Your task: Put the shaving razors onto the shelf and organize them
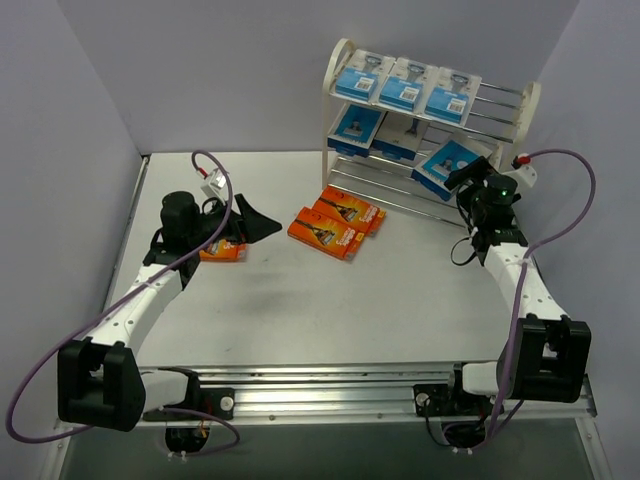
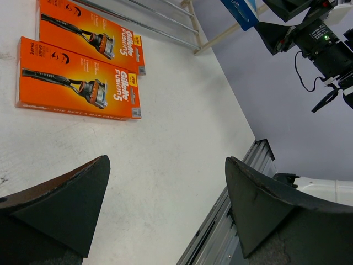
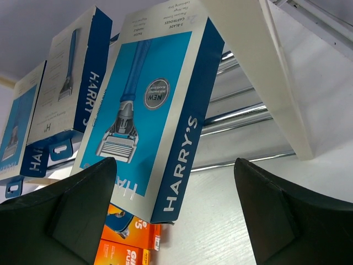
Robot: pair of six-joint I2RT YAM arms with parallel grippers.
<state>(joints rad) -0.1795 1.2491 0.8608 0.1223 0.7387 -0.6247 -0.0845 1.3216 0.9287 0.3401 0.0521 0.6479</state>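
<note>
Open and empty, the right pincer faced a blue pack leaning on the shelf's lower rods, the left pincer gaped near orange boxes on the counter; a clumsy close risked knocking that pack off.

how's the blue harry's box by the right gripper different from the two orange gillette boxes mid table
The Harry's box is blue and white; the Gillette boxes are orange. The Harry's box leans tilted on the shelf; the Gillette boxes lie flat on the table in front of it. The Harry's box is close before the open right gripper; the Gillette boxes are well away from it. Both picture a razor.
</note>
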